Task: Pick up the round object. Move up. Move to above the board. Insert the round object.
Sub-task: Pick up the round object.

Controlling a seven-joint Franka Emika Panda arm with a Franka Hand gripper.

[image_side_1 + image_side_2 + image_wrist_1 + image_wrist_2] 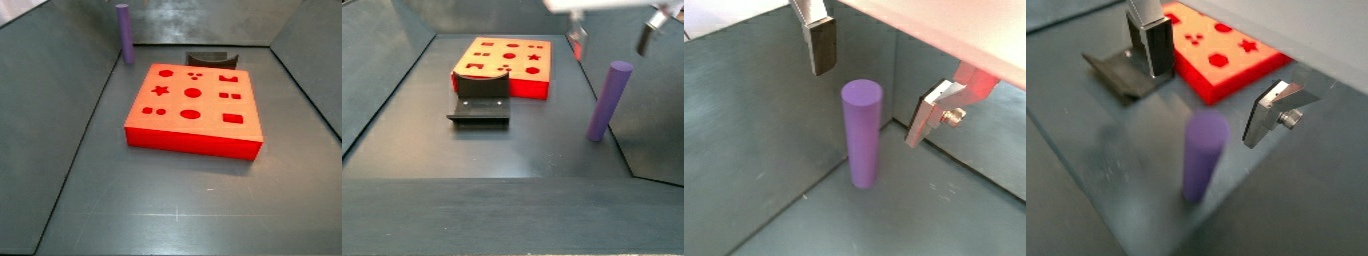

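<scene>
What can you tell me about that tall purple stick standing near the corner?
The slim, matte purple cylinder peg stands upright on the dark floor near a corner of the walled bin, apart from the flat red-orange board with shaped holes. It is plain, with a flat round top and no markings. Nothing grips it: the robot's gripper hangs above it, its silver fingers spread open on either side of the peg's top, not touching it. Only the floor touches it.
</scene>
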